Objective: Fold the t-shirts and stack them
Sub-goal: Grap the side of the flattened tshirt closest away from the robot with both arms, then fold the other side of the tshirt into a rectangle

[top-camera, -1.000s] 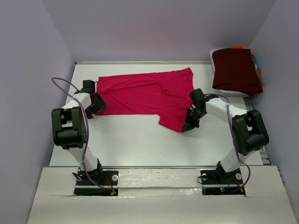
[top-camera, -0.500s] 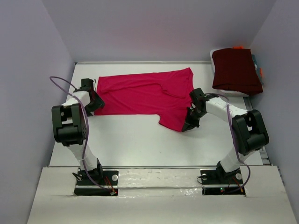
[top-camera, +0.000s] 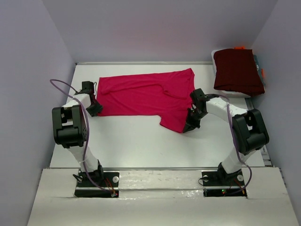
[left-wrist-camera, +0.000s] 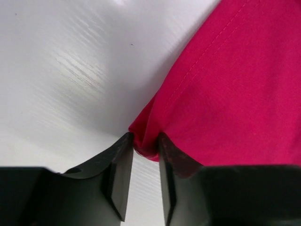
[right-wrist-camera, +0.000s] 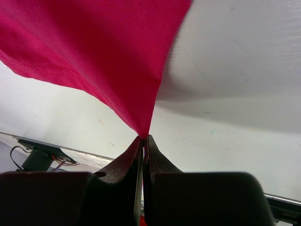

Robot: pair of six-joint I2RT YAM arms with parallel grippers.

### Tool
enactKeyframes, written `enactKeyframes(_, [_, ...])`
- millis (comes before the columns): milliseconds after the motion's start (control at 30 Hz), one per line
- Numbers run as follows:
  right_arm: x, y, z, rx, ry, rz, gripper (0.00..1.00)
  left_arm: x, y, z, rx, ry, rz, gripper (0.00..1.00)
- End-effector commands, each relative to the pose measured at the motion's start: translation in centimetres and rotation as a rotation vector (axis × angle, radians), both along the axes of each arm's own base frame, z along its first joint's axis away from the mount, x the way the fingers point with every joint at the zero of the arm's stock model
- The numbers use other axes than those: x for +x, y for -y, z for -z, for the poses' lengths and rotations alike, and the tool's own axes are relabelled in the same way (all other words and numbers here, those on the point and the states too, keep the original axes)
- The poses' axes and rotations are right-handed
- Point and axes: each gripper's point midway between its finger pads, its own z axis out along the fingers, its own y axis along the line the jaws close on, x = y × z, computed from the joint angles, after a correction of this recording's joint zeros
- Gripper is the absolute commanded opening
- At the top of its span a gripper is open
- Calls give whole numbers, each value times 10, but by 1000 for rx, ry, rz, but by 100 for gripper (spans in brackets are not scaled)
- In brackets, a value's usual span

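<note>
The left gripper (left-wrist-camera: 146, 143) has its two fingers pressed on either side of a small bunched fold at the near left corner of the crimson-pink t-shirt (top-camera: 146, 96), so it appears to be pinching that hem right at the table (top-camera: 141, 141) surface. The right gripper (right-wrist-camera: 143, 138) is clamped tight on the shirt's near right corner, the lowest tip of the cloth, and the fabric rises from its closed fingertips with a shadow under it, so that corner seems slightly lifted. The shirt lies spread across the middle of the table between the two arms, mostly flat, with one crease running toward the right side. At the far right corner, well apart from it, a maroon t-shirt (top-camera: 237, 70) sits already folded. I judge that the step in hand is the first fold of the pink shirt, with both near corners taken. The next move calls for lifting both corners together and carrying them evenly toward the far edge, so the hem lands straight and does not bunch.
</note>
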Motion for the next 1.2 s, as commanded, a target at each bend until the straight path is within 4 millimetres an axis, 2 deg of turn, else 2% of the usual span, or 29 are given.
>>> enactKeyframes(0, [7, -2, -6, -9, 23, -10, 7, -12, 7, 3, -34, -14, -4, 37])
enactKeyframes(100, [8, -2, -5, -10, 20, -12, 7, -13, 6, 1, -29, -10, -1, 37])
enactKeyframes(200, [9, -2, -4, -9, 18, -13, 7, -11, 5, -3, -23, 1, 2, 44])
enactKeyframes(267, [10, -3, -3, -9, 18, -12, 7, -12, 5, -4, -20, 0, 2, 44])
enactKeyframes(567, [20, -3, -10, -24, 41, -5, 7, -9, 1, -14, -1, 14, -5, 27])
enactKeyframes(733, [38, -2, -26, -46, 109, 11, 7, -5, -1, -21, 9, 22, -10, 6])
enactKeyframes(967, [61, -4, -42, -60, 171, 14, 7, 14, -7, -39, 32, 58, -9, 6])
enactKeyframes(1167, [83, -6, -53, -85, 212, 3, 7, 42, -8, -60, 32, 113, -3, 6])
